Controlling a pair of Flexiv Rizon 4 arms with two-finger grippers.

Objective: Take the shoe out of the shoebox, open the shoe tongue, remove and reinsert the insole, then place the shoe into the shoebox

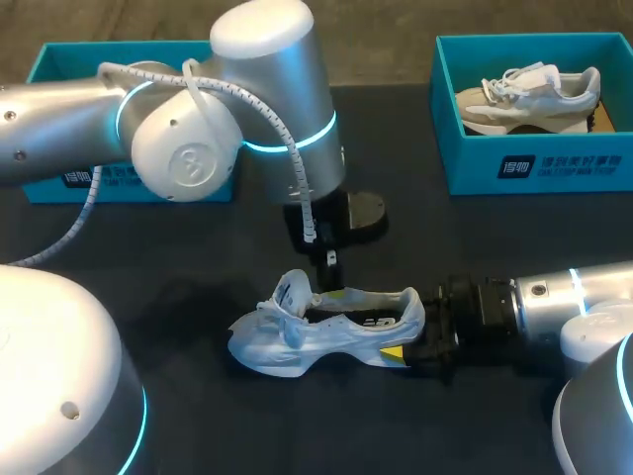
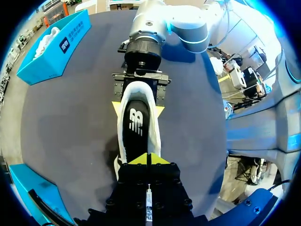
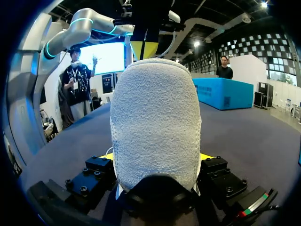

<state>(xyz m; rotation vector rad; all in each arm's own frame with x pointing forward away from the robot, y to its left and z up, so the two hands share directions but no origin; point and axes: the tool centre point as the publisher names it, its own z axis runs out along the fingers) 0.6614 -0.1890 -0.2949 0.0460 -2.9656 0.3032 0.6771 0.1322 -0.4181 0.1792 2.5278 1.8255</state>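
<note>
A white shoe (image 1: pixel 326 332) stands upright on the black table, toe toward my left arm's side. My right gripper (image 1: pixel 401 351) is shut on its heel; one yellow-tipped finger presses each side (image 2: pixel 160 111). The knitted heel (image 3: pixel 155 117) fills the right wrist view. My left gripper (image 1: pixel 329 272) points down over the shoe's opening, near the tongue. Its yellow tips (image 2: pixel 148 159) are shut together at the front end of the dark insole (image 2: pixel 138 122). Whether they pinch anything thin is hidden. The left gripper (image 3: pixel 143 49) also shows above the heel in the right wrist view.
An open blue shoebox (image 1: pixel 534 163) stands at the back right with a second, beige-and-white shoe (image 1: pixel 529 94) inside. Another blue box (image 1: pixel 59 59) sits at the back left, partly hidden behind my left arm. Bare black table surrounds the shoe.
</note>
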